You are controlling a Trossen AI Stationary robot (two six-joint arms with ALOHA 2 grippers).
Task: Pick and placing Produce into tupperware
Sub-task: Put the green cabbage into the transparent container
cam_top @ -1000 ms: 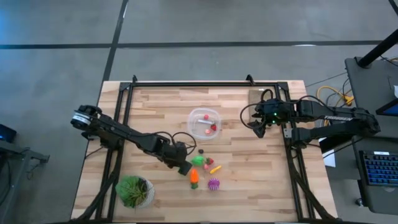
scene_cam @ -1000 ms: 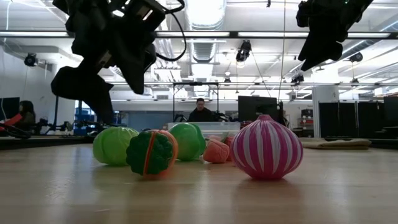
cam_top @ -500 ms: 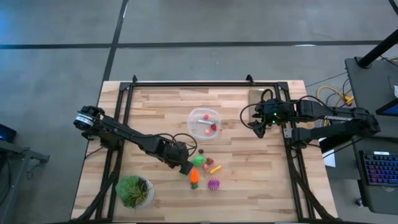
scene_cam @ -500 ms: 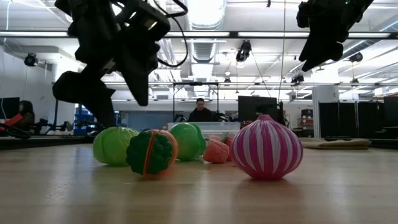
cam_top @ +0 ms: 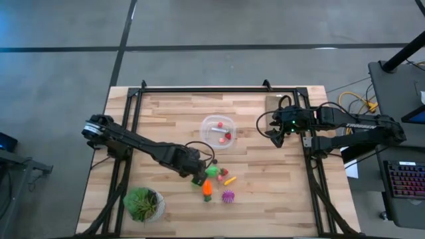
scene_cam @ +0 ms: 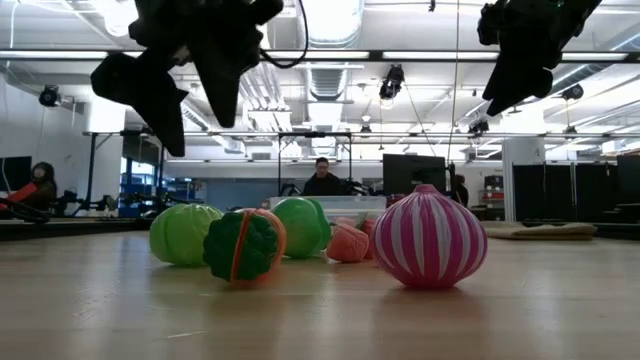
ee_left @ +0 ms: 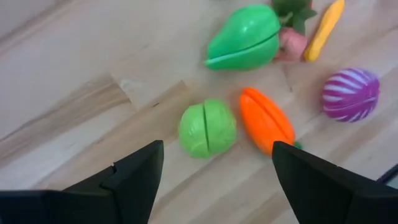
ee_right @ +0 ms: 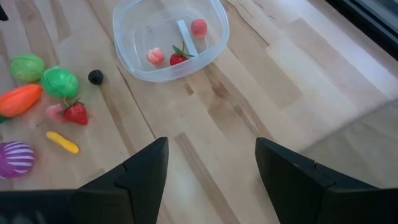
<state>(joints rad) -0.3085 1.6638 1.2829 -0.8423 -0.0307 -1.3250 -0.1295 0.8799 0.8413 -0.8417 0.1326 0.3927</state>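
Note:
The produce lies in a cluster on the table's near middle: a green pear-shaped piece (ee_left: pixel 244 37), a small round green piece (ee_left: pixel 207 127), an orange carrot (ee_left: pixel 266 120), a purple striped piece (ee_left: pixel 351 94), a yellow piece (ee_left: pixel 323 28) and a dark berry (ee_right: pixel 95 76). The clear tupperware (cam_top: pixel 218 131) stands farther back and holds small red pieces (ee_right: pixel 179 57). My left gripper (ee_left: pixel 214 171) hangs open above the round green piece, touching nothing; it also shows in the high view (cam_top: pixel 197 178). My right gripper (cam_top: pixel 274 136) is open and empty, high up to the right of the tupperware.
A leafy green plant in a white pot (cam_top: pixel 144 204) stands at the near left corner. A flat brown board (cam_top: pixel 273 106) lies at the far right. Bare wood (cam_top: pixel 265 192) lies to the right of the produce.
My left gripper has gone up a little above the produce cluster, staying open. The produce has not moved.

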